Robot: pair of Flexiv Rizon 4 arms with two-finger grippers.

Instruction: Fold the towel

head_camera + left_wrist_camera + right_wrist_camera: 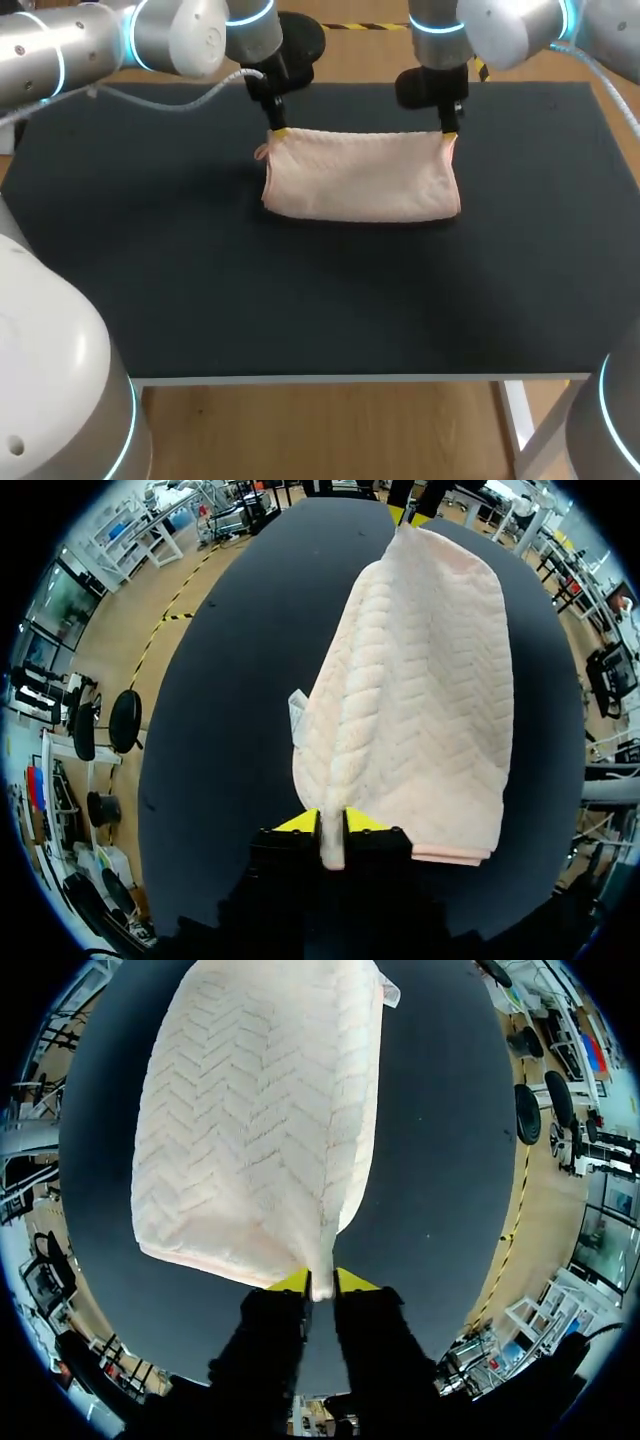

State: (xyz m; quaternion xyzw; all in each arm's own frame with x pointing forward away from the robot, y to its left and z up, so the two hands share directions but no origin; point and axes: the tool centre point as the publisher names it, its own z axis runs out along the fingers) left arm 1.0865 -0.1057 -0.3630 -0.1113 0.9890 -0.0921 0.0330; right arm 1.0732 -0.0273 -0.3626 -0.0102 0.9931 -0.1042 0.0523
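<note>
Clamping from the left, the left gripper [278, 131] pinches a far corner of the towel [360, 175], doubled over near the far edge of the worktop [300, 310], mid-width; the right gripper [448, 136] is clamped on the other far corner. Danger: one pinch slipping, or uneven travel, would skew the fold.

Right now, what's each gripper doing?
Left gripper: shut on the towel, at one corner.
Right gripper: shut on the towel, at another corner.
</note>
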